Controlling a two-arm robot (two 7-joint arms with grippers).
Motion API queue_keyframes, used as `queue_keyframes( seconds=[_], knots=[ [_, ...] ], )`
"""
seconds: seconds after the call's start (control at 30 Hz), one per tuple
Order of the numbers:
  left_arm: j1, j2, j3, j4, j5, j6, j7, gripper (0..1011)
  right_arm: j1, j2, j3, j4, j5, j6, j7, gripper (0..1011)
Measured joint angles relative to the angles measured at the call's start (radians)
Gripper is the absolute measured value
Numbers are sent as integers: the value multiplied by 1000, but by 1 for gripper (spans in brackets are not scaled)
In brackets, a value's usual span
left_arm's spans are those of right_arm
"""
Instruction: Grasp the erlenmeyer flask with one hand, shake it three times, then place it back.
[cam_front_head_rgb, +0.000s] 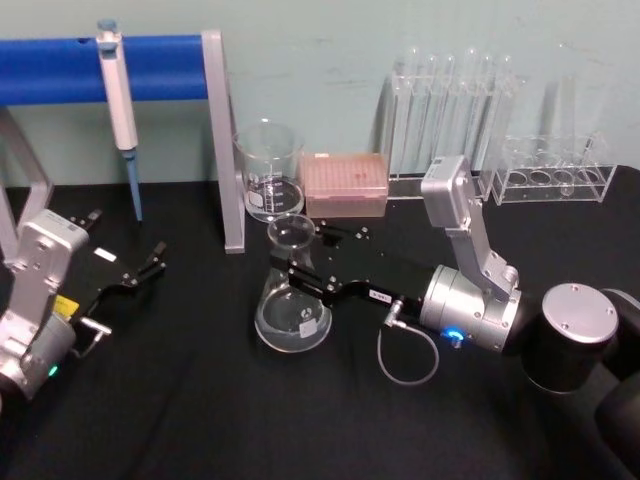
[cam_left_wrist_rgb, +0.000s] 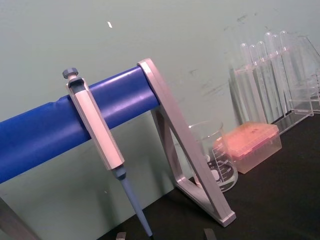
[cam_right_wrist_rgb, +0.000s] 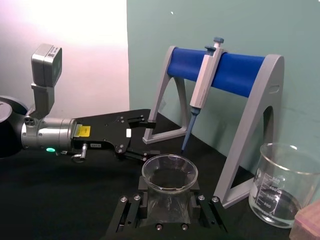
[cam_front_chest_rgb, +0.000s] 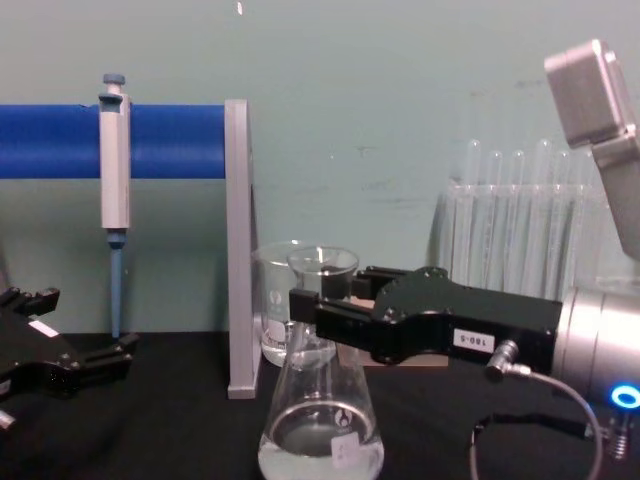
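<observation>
The erlenmeyer flask stands on the black table with a little clear liquid in its wide base. My right gripper reaches in from the right at the height of the flask's neck. Its two flat jaws press on either side of the neck just below the flared rim. The black body of that gripper carries a white label and a grey cable. My left gripper rests open on the table at the far left, well away from the flask.
A glass beaker and a pink tip box stand just behind the flask. A pipette hangs on the blue-barred stand at the back left. Test tube racks line the back right.
</observation>
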Motion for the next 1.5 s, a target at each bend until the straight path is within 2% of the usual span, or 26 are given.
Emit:
queue_keyframes(
  seconds=[1.5],
  knots=[
    [0, 0, 0, 0, 0, 0, 0, 1001, -5, 13, -18, 46, 4, 10, 28, 456]
  ],
)
